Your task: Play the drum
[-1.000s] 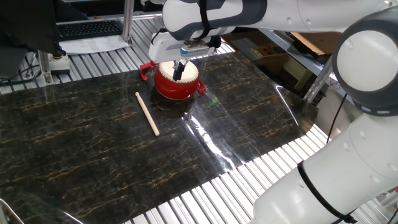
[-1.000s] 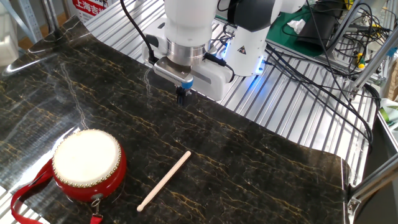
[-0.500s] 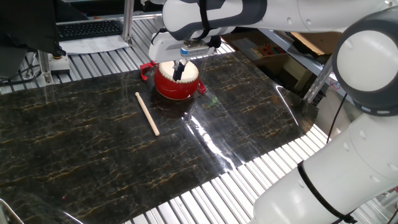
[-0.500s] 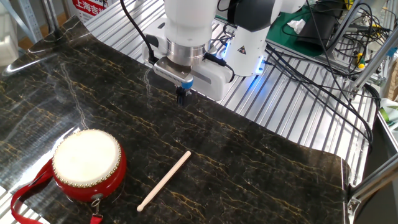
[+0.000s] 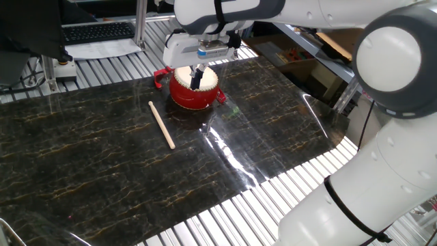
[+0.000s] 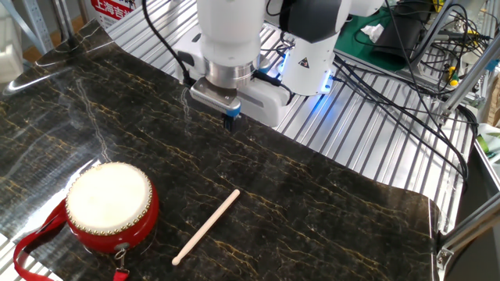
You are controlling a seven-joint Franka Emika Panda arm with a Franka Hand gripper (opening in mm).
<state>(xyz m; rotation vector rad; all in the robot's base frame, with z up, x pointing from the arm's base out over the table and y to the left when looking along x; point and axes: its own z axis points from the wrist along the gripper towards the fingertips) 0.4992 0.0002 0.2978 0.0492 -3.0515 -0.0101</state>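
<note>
The drum is a small red toy drum with a cream-white skin, standing on the dark marbled mat; it also shows in the other fixed view at the lower left. A thin wooden stick lies flat on the mat beside it, seen again in the other fixed view. My gripper hangs above the mat near its robot-side edge, well apart from the drum and the stick. In one fixed view the gripper lines up over the drum only by perspective. Its fingers are together and hold nothing.
A red strap trails from the drum at the lower left. The dark mat covers a slatted metal table. The robot base and cables stand behind the gripper. A keyboard lies beyond the mat.
The wrist has turned and shifted slightly. The drum and the stick have not moved.
</note>
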